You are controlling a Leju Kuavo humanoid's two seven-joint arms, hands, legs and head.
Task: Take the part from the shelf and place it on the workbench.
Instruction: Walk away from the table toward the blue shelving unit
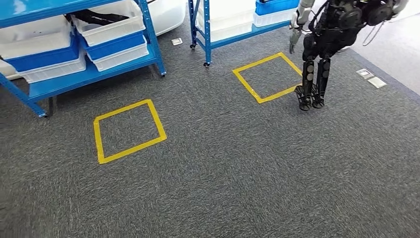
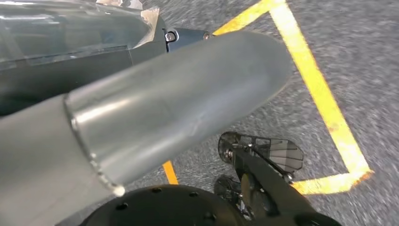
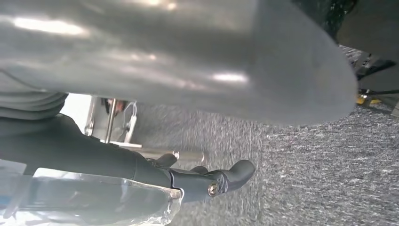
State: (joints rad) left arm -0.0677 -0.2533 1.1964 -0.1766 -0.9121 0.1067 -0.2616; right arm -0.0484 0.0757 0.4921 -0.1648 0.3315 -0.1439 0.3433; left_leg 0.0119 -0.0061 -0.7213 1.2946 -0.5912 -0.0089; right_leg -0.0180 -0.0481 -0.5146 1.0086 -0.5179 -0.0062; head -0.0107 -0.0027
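Left shelf [image 1: 94, 74]: blue steel frame on the grey carpet [image 1: 237, 173], far left of the head view, seen at a slant.
Bins: white bins [image 1: 111, 27] and blue bins [image 1: 42, 57] stacked on the left shelf's levels.
Task part: a dark object [image 1: 99, 17] lies in the upper white bin. Cannot confirm that it is the part.
Near tape square [image 1: 130, 130]: yellow outline on the carpet, just in front of the left shelf.
Second shelf [image 1: 207, 32]: blue, on castors, right of the first, and also carrying white and blue bins.
Far tape square [image 1: 270, 78]: yellow, in front of the second shelf.
Other robot [image 1: 329, 34]: dark-bodied humanoid standing at the far square's right edge, one silver arm hanging.
Floor plates [image 1: 370, 78]: two pale plates set in the carpet, far right.
Left hand [image 2: 141, 117]: thick grey thumb across the wrist view, dark finger beyond it against a clear glossy sheet [image 2: 70, 33]. Cannot tell whether anything is grasped.
Right hand [image 3: 164, 56]: thumb blurred, dark finger [image 3: 197, 181] lying along clear film [image 3: 94, 197]. Grasp cannot be told.
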